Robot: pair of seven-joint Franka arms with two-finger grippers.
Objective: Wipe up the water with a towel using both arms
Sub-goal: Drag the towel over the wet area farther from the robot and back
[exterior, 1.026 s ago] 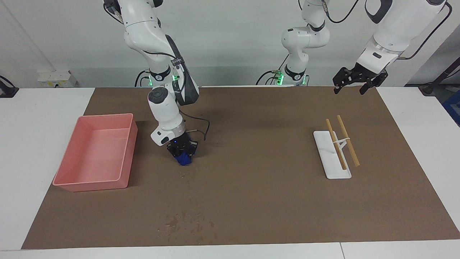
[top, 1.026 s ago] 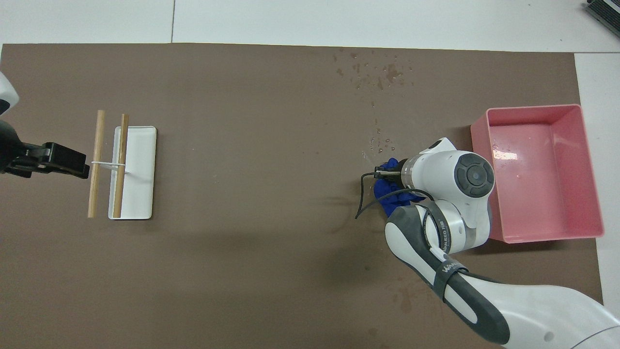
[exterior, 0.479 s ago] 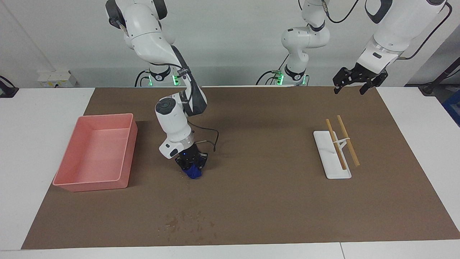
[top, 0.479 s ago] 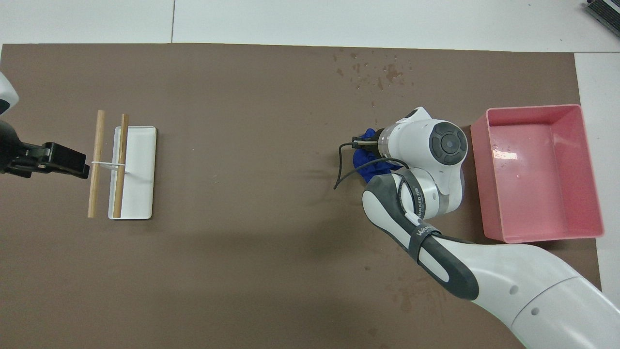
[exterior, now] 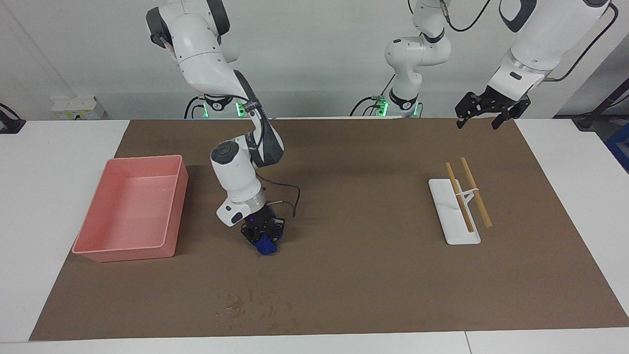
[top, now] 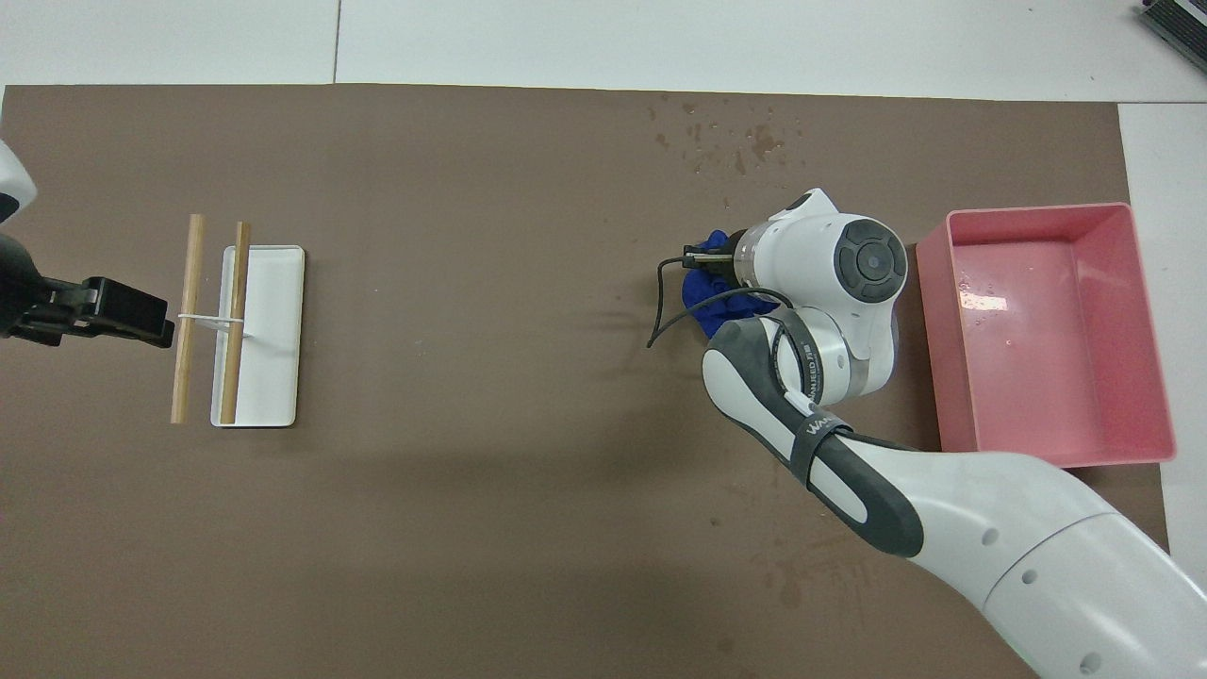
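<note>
My right gripper [exterior: 263, 239] is shut on the deep-blue towel [exterior: 266, 245] and presses it down on the brown mat beside the pink tray. In the overhead view the towel [top: 724, 309] shows only partly under the right gripper [top: 712, 273] and wrist. A few tiny pale water specks [top: 726, 202] lie on the mat just farther from the robots than the towel; the wrist hides the rest of that patch. My left gripper [exterior: 484, 111] is open and empty. It waits in the air over the mat's edge at the left arm's end and also shows in the overhead view [top: 123, 311].
A pink tray [exterior: 123, 252] stands at the right arm's end [top: 1047, 212]. A white tray [exterior: 454, 223] with two tied wooden sticks [top: 193, 311] lies at the left arm's end. Darker brown stains [exterior: 255, 305] mark the mat's edge farthest from the robots [top: 745, 141].
My right gripper has dragged the towel across the mat, away from the robots and slightly toward the left arm's end, over the spot where specks showed. The left arm has not moved.
</note>
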